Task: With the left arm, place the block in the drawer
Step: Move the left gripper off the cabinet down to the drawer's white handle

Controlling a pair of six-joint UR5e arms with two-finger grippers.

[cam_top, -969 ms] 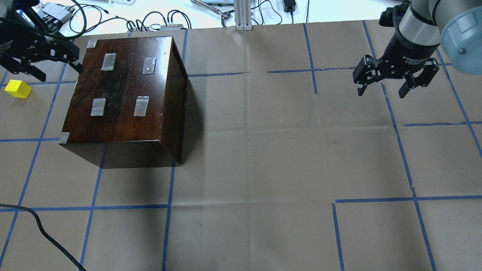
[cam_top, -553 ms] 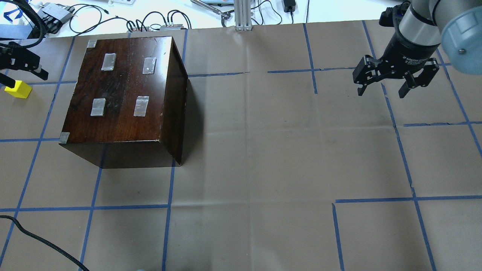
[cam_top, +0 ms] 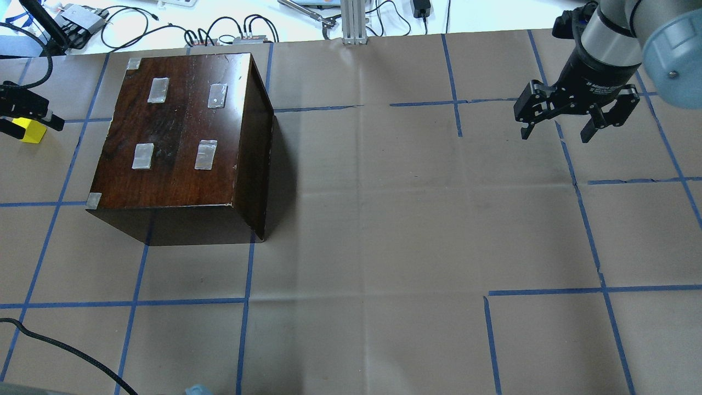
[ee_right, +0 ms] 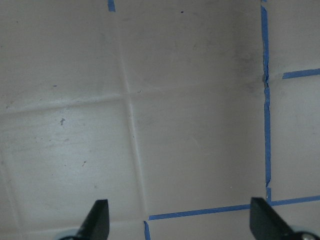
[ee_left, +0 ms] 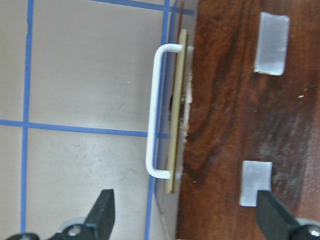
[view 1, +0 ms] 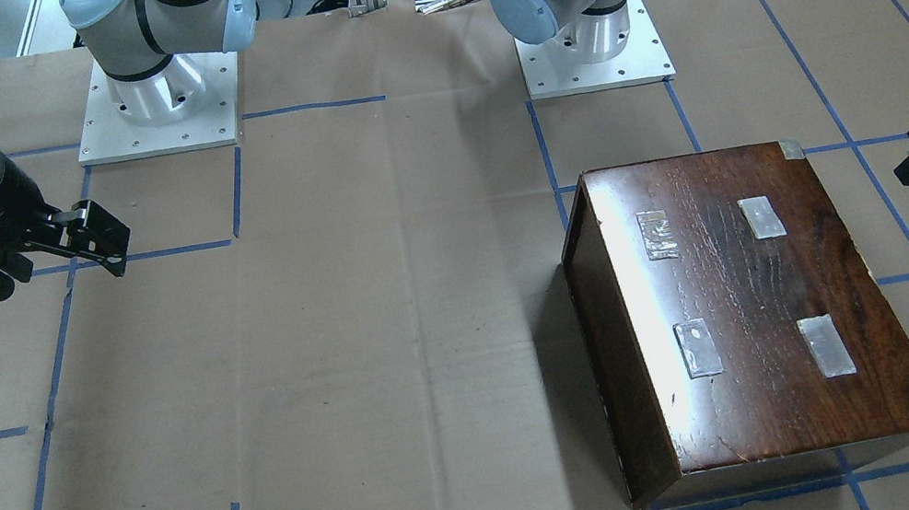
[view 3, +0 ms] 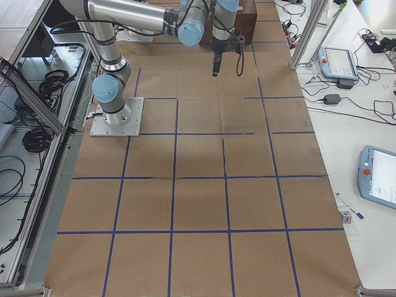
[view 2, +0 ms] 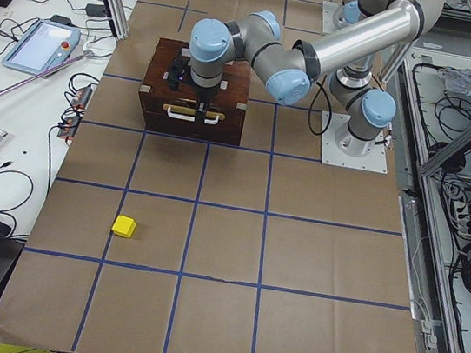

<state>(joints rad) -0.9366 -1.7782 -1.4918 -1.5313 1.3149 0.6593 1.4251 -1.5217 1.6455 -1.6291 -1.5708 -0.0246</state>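
Observation:
The yellow block point(cam_top: 32, 134) lies on the paper left of the dark box point(cam_top: 175, 126), partly behind a finger in the overhead view. In the exterior left view the block point(view 2: 124, 226) sits well out in front of the box. The drawer point(ee_left: 176, 115) is shut, so only its pale front edge and white handle point(ee_left: 154, 110) show. My left gripper point(ee_left: 185, 220) is open and empty, hanging above the drawer front point(view 2: 193, 114). It also shows at the edge of the overhead view point(cam_top: 30, 116). My right gripper point(cam_top: 555, 131) is open and empty, far to the right.
The box top carries several clear tape patches point(view 1: 699, 347). A black cable point(cam_top: 66, 351) trails over the near left of the table. Cables and electronics point(cam_top: 230, 33) lie beyond the far edge. Blue tape lines grid the brown paper.
My left gripper has moved left, from over the box's left edge to the edge of the overhead view. The block, the box and the right arm have not moved.

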